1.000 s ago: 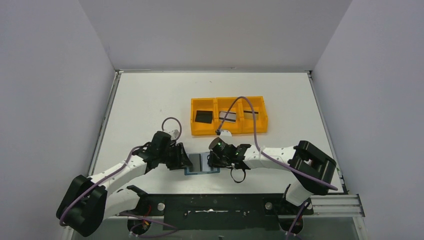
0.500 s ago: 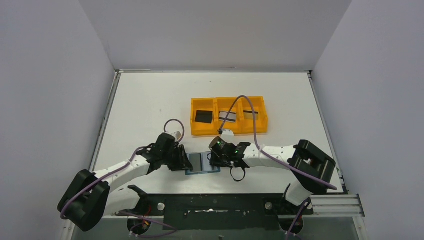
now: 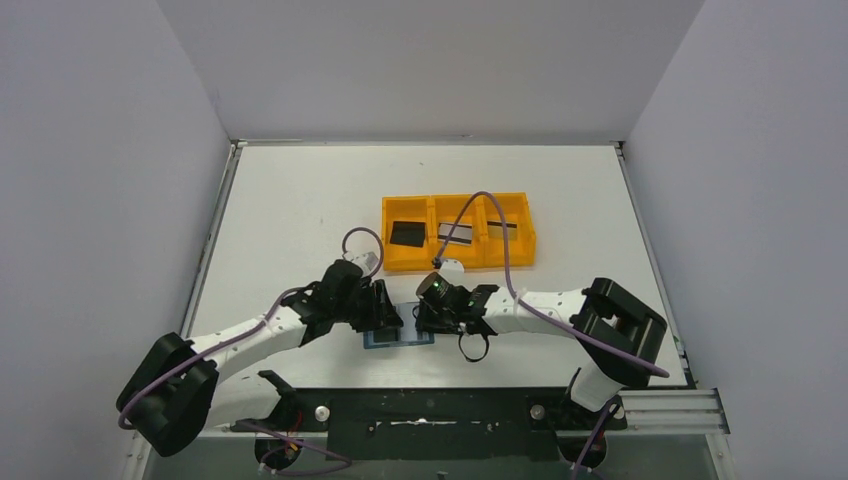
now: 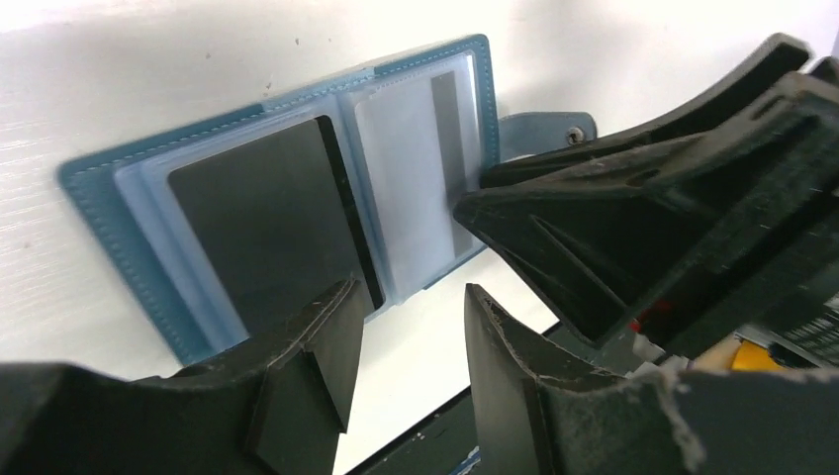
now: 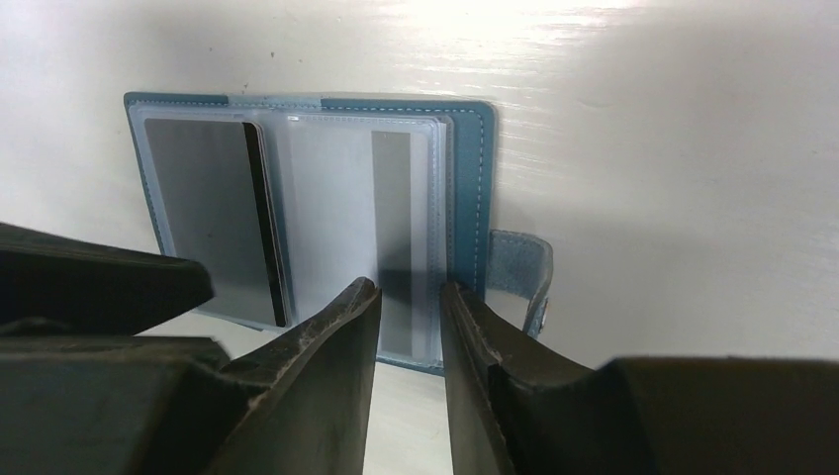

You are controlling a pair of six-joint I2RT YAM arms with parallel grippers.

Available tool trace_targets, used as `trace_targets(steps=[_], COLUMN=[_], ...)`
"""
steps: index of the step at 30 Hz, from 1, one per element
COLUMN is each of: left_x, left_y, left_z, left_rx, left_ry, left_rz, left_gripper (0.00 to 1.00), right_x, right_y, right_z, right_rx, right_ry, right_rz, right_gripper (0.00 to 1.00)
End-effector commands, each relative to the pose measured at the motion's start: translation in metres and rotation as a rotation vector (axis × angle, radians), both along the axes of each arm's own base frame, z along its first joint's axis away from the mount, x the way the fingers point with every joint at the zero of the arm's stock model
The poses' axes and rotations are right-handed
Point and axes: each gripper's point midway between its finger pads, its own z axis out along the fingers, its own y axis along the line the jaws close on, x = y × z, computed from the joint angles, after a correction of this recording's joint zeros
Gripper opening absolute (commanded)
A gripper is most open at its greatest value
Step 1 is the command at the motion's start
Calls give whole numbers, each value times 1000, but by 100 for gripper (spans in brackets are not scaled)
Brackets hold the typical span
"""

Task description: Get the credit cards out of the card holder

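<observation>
The teal card holder lies open and flat on the table between both grippers. Its left pocket holds a black credit card, its right pocket a silver-grey card with a dark stripe. My left gripper stands open over the near edge beside the black card, with the card's corner and the holder's edge partly in the gap. My right gripper is open by a narrow gap over the near edge of the striped card, next to the snap tab. From above, the left gripper and right gripper almost meet.
An orange three-compartment tray stands just behind the grippers, with a black card, a striped silver card and another card inside. The right arm's purple cable arcs over it. The table's near edge lies close below the card holder.
My left gripper has slid right, over the card holder's left half, closing toward the right gripper. The card holder has shifted slightly left. The right arm has barely moved.
</observation>
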Motion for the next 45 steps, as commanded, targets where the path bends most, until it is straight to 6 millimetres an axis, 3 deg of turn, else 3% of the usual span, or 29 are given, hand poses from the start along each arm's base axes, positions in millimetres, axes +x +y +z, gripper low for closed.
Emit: trace_targets(steps=[1,6,16,24,35,45], left_x=[6,-5,-13,-11,-5,4], left_y=[-14,-3,8,9,7,8], left_z=[-4,-29,-42,-39,-25,-5], left_rx=[-16,53,80,73,37,11], left_ry=[16,73,89,72,25,-33], left_rz=[-7,4,30,44,66,108], left_gripper=[39,35,31,29,29,31], right_x=[5,5,9,10,16,14], right_y=[13,23,34,30,42,59], right_z=[9,18,39,30,71,66], right_rx=[113,245,308,287,431,453], right_ry=[-5,7,-27,2,-59,-16], right_rz=[1,17,39,21,34,90], right_gripper=[30,29,29,29,28,29])
